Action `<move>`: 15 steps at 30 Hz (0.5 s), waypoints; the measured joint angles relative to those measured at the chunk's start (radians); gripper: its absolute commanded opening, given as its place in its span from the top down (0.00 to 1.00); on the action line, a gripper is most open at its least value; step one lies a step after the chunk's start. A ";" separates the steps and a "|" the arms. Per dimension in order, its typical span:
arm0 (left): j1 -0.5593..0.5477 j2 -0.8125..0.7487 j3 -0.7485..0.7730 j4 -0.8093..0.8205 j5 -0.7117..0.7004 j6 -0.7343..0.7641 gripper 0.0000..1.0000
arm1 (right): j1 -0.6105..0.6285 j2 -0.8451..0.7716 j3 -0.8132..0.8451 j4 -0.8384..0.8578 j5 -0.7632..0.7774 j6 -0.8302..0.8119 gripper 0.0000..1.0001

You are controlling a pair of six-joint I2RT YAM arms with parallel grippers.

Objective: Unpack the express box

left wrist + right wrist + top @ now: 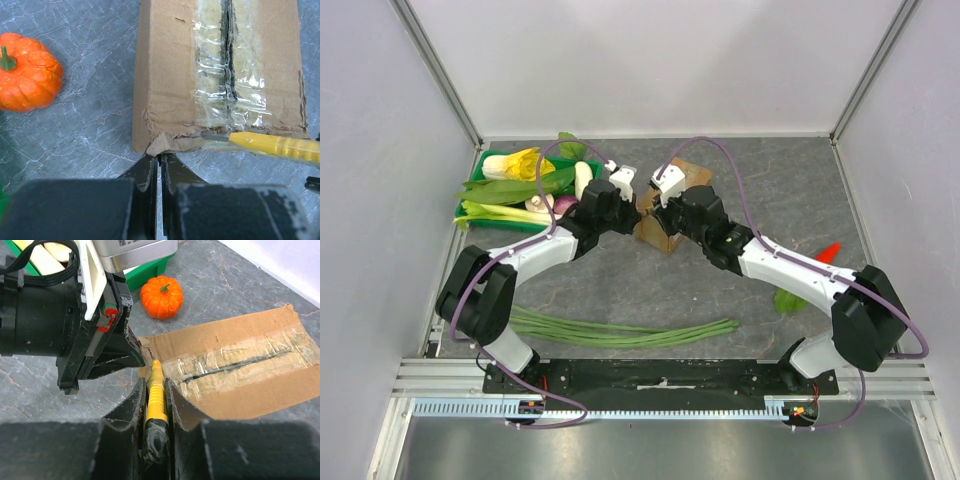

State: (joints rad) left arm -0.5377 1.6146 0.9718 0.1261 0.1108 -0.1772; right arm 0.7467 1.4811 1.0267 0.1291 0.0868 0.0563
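Express box (170, 75) sits on the table (85, 135) at mid-field between your two arms, closed, taped top facing up. The clear tape (215, 75) over the centre seam is wrinkled and shows a dark slit along the flap join; the flaps are not yet lifted. Your right hand (156, 386) is narrowed onto the body of a yellow utility knife (280, 148), gripped lengthwise so the blade points forward. The tip rests at the box's near edge where the tape wraps over, to the left of the seam, which I judge to be the start or end of a cut. Your left hand (159, 161) is fully closed, fingertips touching the torn, curled cardboard at the near left corner. I cannot tell whether it pinches that scrap or merely presses on it; either way, it looks placed to brace the box against the push of the blade. An orange pumpkin (27, 70) lies well apart on the left, and the green tray (485, 160) of vegetables beyond it, neither in the knife's path. Judgement: the cutting step is in hand and unpacking proper has not begun. Risk: a light box may slide if the bracing slips.
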 measured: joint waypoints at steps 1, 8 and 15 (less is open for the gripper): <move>-0.002 0.000 0.000 0.000 0.000 0.000 0.98 | 0.000 -0.008 -0.010 0.005 0.000 -0.012 1.00; -0.009 0.003 0.000 0.003 0.002 0.000 0.98 | 0.003 -0.063 -0.078 0.037 0.000 -0.068 1.00; -0.010 0.013 0.012 0.002 -0.002 0.000 0.98 | 0.003 -0.127 -0.140 0.038 0.001 -0.118 1.00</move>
State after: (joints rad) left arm -0.5480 1.6279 0.9836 0.1280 0.1085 -0.1776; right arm 0.7498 1.3537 0.8867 0.1673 0.0875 -0.0620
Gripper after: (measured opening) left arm 0.033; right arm 0.222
